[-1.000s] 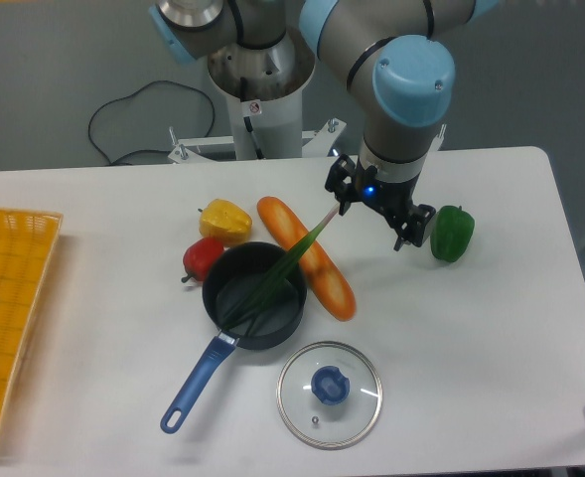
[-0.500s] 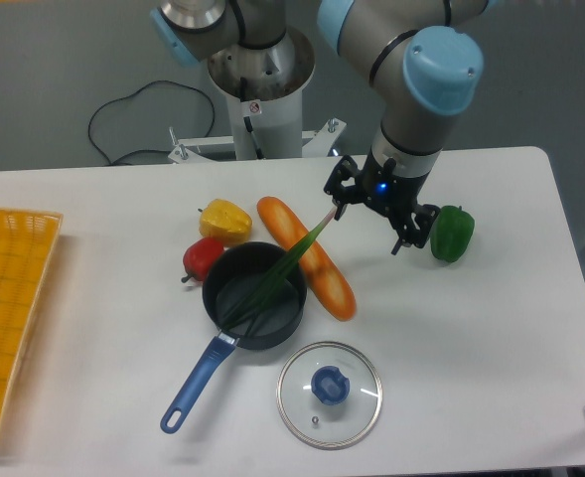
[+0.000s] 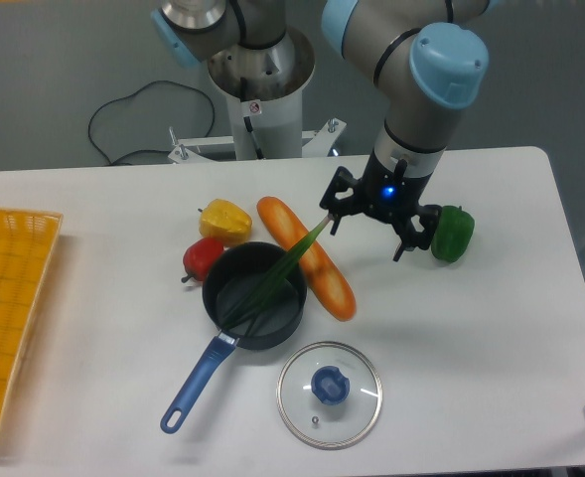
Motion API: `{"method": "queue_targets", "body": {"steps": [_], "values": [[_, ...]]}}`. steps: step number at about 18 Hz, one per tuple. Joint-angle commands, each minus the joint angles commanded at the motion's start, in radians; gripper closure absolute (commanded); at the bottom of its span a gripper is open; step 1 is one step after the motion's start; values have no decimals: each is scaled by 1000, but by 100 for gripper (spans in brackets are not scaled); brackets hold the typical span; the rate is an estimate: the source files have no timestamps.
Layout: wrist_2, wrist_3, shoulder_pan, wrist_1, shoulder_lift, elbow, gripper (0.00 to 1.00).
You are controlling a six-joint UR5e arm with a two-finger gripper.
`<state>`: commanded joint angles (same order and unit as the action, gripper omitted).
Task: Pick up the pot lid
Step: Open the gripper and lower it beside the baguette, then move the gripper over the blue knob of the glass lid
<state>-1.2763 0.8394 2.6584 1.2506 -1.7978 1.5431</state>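
Note:
The gripper (image 3: 367, 240) is open, its two fingers spread wide over the upper right part of the table, with no object visible between them. Its left fingertip appears close to the pale end of a green leek. Below and to the left of it in the view, near the front of the table, lies the clear glass pot lid (image 3: 302, 402) with its blue knob (image 3: 330, 385) facing up. The gripper is well away from the lid, and nothing covers the lid.
A black pan (image 3: 282, 323) with a blue handle holds part of the leek (image 3: 290, 260). A baguette (image 3: 322, 273) lies beside it. Near them are a red tomato-like item (image 3: 203, 258) and a yellow pepper (image 3: 224, 222). A green pepper (image 3: 453, 235) is right; an orange crate (image 3: 4, 318) stands left.
The gripper has turned and come slightly lower in the view, while the arm above it has shifted right. Its fingers remain open. The lid and other objects have not moved.

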Motion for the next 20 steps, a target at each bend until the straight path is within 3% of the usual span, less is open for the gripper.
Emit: {"method": "queue_targets", "body": {"steps": [3,10,14,20], "values": [[11,-20,-18,-98,-12,26,0],[-70,-109,-37,-105,-72,3,0],[-84,-187,-41,-108,-135,-41,0],[-92,-93,-83,-155,-206,-101,0]]}}
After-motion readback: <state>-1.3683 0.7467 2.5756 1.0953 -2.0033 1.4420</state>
